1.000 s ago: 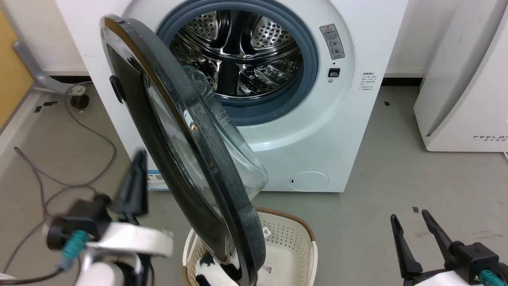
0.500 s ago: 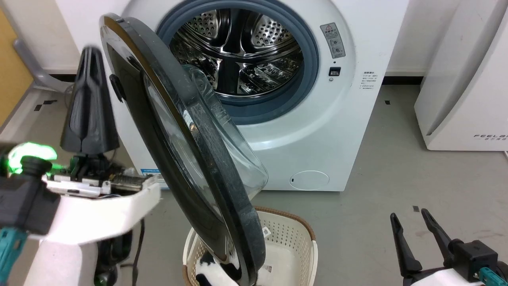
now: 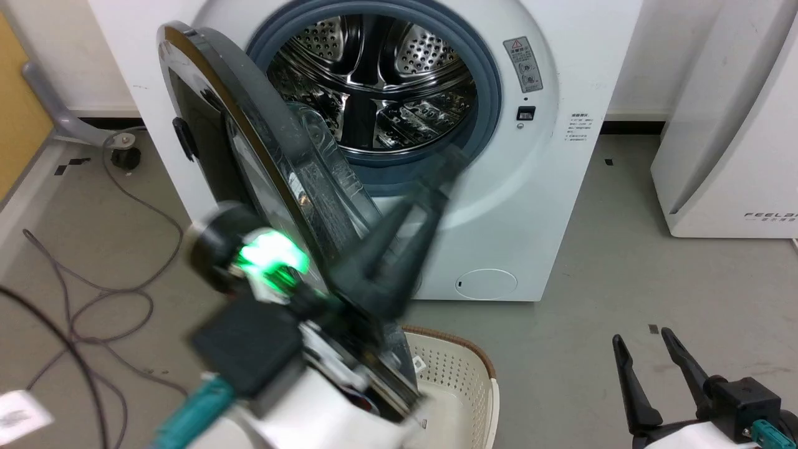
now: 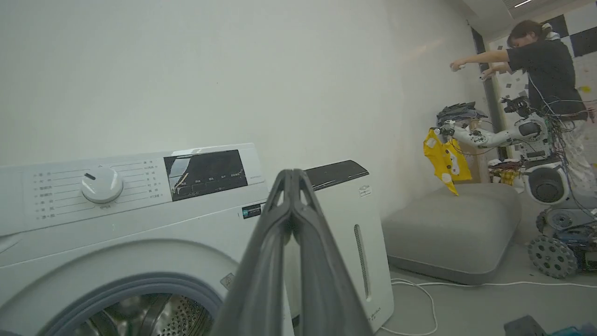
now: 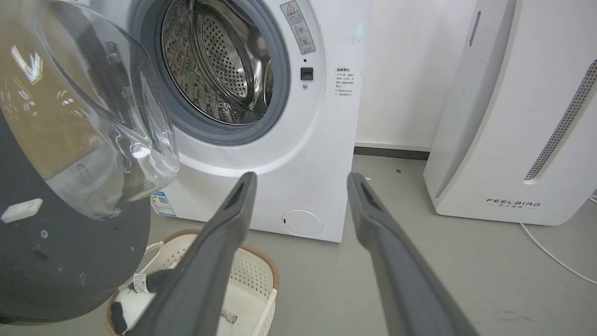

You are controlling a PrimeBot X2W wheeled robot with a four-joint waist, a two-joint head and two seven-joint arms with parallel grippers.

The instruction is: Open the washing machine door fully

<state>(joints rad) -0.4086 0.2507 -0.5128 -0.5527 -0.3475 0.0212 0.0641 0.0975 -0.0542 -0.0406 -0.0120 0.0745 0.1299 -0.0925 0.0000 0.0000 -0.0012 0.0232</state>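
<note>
at the front of the washing machine (image 3: 548,187), the door (image 3: 206,162) is standing swung out from the drum mouth on its left-side hinge. it is turning edge-on to the head camera, and its glass bowl (image 5: 93,116) is bulging toward the drum. the drum mouth is showing wholly uncovered, so the latch is already freed and a good share of the swing is looking done. what is remaining, i am judging, is the last part of the arc, since the door is pointing out into the room and not lying back beside the machine's front. its lower rim is hanging over a white laundry basket (image 3: 458,374) on the floor.

the left claw (image 3: 452,165) is showing blurred in the head view, crossing in front of the lower door with its fingers slanting up toward the drum mouth. through the left wrist camera its two fingers (image 4: 275,224) are pressing together tip to tip with nothing between them, aiming over the machine's control panel at the wall. whether that arm is touching the door i cannot tell, as the blur is hiding any contact. the right claw (image 3: 642,340) is waiting low at the right, well apart from the door, its fingers spread wide and gripping nothing.

to finish, i am expecting a push on the door's inner face or rim, sweeping it farther left.
</note>
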